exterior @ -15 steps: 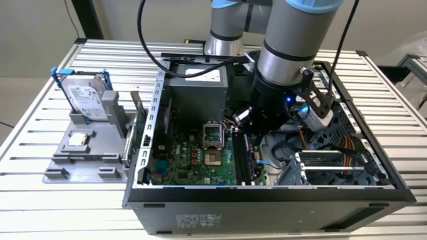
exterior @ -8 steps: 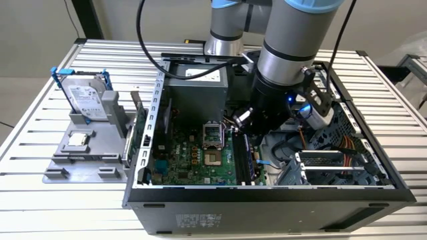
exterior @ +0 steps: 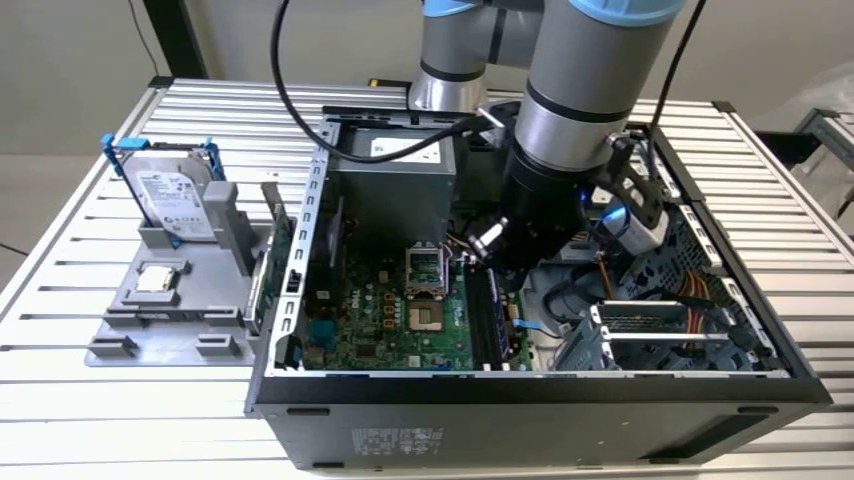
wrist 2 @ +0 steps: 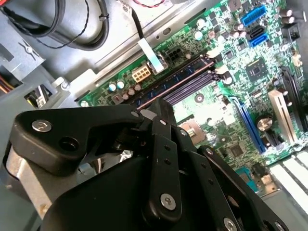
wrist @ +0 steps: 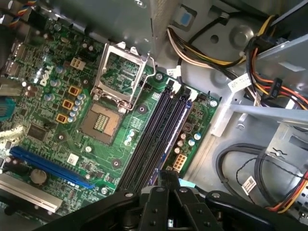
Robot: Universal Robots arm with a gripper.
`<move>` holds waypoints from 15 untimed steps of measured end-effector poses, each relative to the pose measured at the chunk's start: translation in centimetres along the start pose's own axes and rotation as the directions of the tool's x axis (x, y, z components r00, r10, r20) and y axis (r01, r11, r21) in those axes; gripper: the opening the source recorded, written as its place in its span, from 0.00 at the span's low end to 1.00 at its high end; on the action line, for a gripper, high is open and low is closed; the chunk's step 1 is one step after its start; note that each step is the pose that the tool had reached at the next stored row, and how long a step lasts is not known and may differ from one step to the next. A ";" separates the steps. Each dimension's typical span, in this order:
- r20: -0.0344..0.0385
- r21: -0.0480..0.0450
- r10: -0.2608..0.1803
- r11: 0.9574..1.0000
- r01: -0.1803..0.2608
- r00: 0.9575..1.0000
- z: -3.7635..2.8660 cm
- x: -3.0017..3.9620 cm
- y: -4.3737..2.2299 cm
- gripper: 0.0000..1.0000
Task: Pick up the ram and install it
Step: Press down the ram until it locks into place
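The ram point(exterior: 274, 225) appears to be standing on its long edge in a memory slot on the motherboard, inside the computer case point(exterior: 534, 385). It reads there as a thin, dark strip seen nearly edge-on, so this identification is a judgement. On the grey holder, the hard drive point(exterior: 174, 200) is standing upright and the processor chip point(exterior: 158, 280) is lying flat in front of it. The holder is resting on the slatted desk point(exterior: 134, 440).

The pincer point(exterior: 470, 262) is working right above the ram, inside the open case. It is hanging over the memory slots point(wrist: 154, 134) on the motherboard point(exterior: 374, 320). In both wrist views the pincer point(wrist: 168, 179) point(wrist 2: 161, 108) is looking clenched, with nothing visible in it.

The memory slots point(wrist 2: 183, 79) are showing as long, dark channels and one of them seems to be carrying a stick. The processor socket point(wrist: 101, 122) beside them is sitting open and bare.

Judging by this layout, the task is standing near its end. The ram is already picked up and placed in a slot, and at most pressing it home is remaining to be done.
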State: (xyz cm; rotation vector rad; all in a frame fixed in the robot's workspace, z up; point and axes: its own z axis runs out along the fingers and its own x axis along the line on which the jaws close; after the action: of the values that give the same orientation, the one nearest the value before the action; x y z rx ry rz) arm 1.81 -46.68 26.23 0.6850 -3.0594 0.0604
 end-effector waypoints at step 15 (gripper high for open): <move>0.006 0.001 -0.149 0.989 0.149 0.989 0.09 0.09 0.05 0.00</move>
State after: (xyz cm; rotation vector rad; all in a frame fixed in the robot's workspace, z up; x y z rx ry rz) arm 1.70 -46.67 26.14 0.9124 -3.0029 0.0582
